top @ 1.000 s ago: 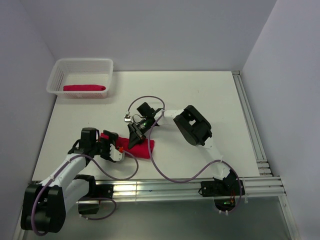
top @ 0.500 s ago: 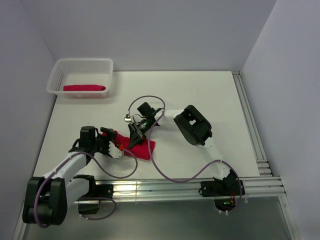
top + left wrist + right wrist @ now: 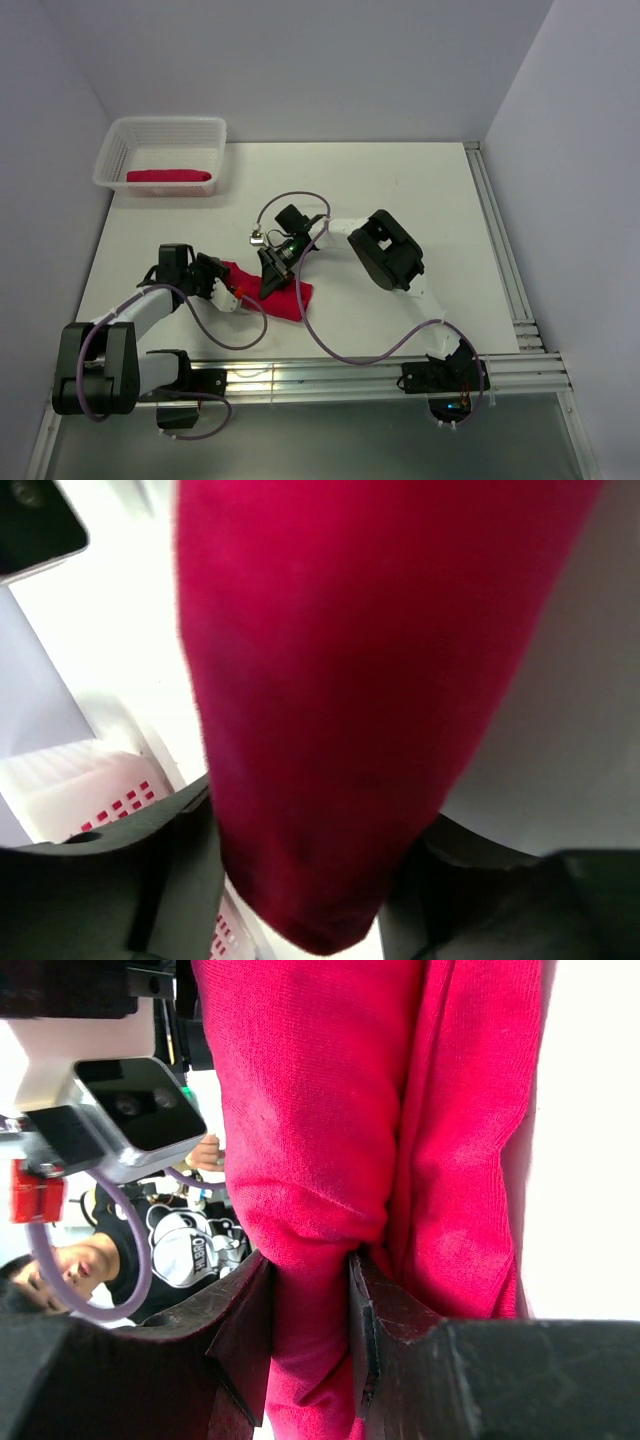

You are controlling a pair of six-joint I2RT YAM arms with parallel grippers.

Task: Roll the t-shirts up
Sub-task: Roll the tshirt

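White tabletop [image 3: 400,180] fills the space between pale walls, with the two arms fixed at its near edge. At the far left corner sits a white basket [image 3: 107,165]. A rolled t-shirt [image 3: 168,176] lies inside it, along its near side, well apart from both arms. A second t-shirt [image 3: 288,300], red too, lies on the tabletop in the near left part, bunched into a thick strip. It sits between the two tools. The right tool [image 3: 270,282] reaches down from the far side and stands on the middle of the cloth. Its wrist view shows its two dark fingers [image 3: 240,1335] pressed onto a thick fold of the second t-shirt, pinching it. More red cloth lies beside the fold on the right. The left tool [image 3: 232,292] comes in low from the left and meets the left end of the same shirt. In its wrist view the rounded end of the cloth fills the gap between its fingers [image 3: 150,875] and touches both. I cannot tell if they squeeze it or only sit beside it. The basket shows small at the lower left of that view.
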